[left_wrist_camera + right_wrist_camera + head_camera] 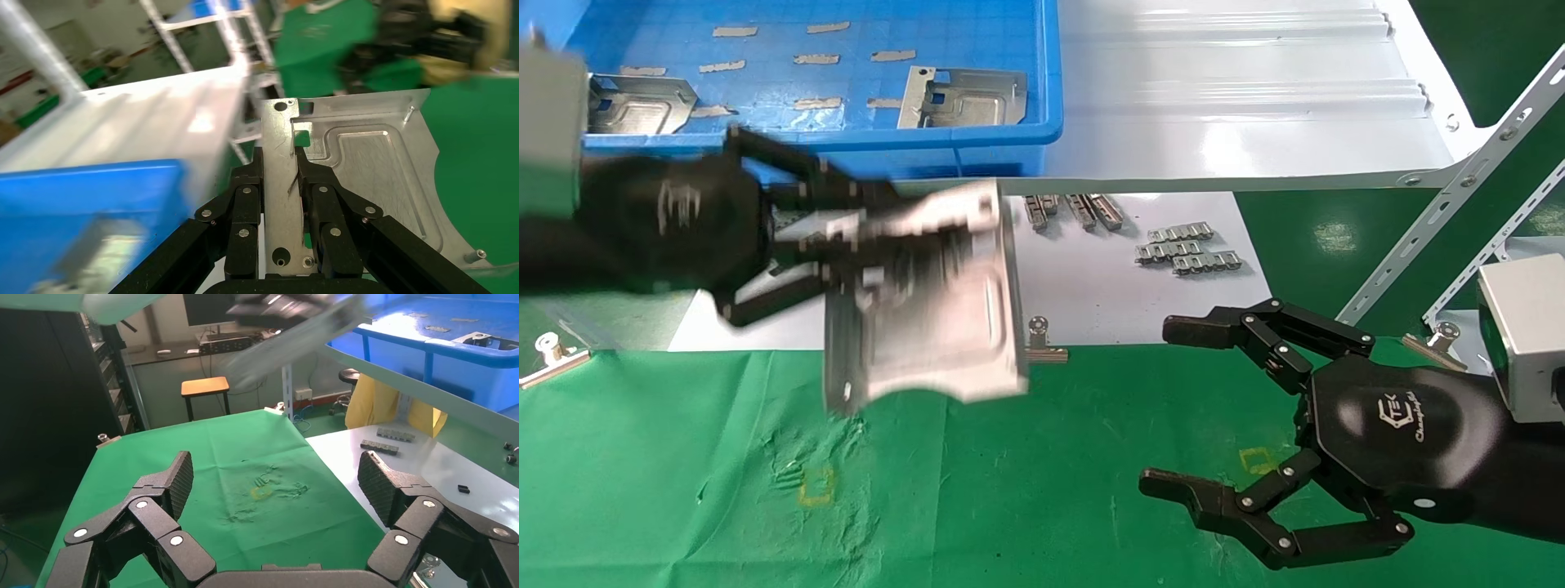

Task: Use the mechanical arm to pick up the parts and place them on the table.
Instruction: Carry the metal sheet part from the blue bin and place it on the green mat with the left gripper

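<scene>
My left gripper (846, 245) is shut on the folded slotted edge of a silver part (928, 302) and holds it in the air over the near edge of the white sheet and the green table (1009, 490). In the left wrist view the fingers (245, 202) clamp the part (373, 165) from both sides. Two more parts (964, 96) (637, 102) lie in the blue bin (1009, 139). My right gripper (1160, 406) is open and empty, high over the green cloth at the right. The right wrist view shows its spread fingers (171, 484) and the held part (287, 337) farther off.
A glossy white sheet (1107, 278) behind the cloth carries small notched strips (1189, 249). Binder clips (1042, 339) (552, 355) (1438, 339) pin the cloth's far edge. Yellow square outlines (817, 486) (1258, 459) mark the cloth. A slotted metal rail (1451, 204) slants at the right.
</scene>
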### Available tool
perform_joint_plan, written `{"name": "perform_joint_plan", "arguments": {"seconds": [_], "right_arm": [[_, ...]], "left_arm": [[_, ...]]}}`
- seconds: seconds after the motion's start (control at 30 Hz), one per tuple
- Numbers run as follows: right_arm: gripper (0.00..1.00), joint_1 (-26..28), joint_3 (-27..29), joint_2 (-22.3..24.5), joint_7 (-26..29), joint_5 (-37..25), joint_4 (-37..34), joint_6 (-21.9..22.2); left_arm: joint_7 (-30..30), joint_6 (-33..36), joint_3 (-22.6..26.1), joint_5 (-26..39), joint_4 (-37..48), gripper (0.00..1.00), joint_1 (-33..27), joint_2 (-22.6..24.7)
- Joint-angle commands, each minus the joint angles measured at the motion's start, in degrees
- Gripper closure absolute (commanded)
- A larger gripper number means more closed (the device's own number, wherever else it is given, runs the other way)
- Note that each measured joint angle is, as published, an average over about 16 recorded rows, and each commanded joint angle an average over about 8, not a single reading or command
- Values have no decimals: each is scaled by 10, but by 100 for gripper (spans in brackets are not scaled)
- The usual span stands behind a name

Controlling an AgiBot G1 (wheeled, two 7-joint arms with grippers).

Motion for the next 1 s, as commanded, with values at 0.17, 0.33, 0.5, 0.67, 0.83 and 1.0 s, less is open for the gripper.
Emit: {"name": "perform_joint_plan", "arguments": {"seconds": [0.17, 0.33, 0.5, 0.67, 0.83, 1.0], "right_arm": [[0, 0, 0, 0, 0, 0, 0, 0], [0, 0, 0, 0, 0, 0, 0, 0], [0, 0, 0, 0, 0, 0, 0, 0], [0, 0, 0, 0, 0, 0, 0, 0], [0, 0, 0, 0, 0, 0, 0, 0], [0, 0, 0, 0, 0, 0, 0, 0]], "left_arm": [[123, -15, 75, 58, -37, 100, 35, -24], [234, -31, 103, 112, 32, 100, 48, -10], [272, -39, 109, 121, 118, 100, 57, -1], [297, -31, 115, 128, 184, 100, 59, 9], [327, -35, 120, 135, 228, 46, 60, 20], [359, -48, 123, 142, 258, 0, 58, 27]]}}
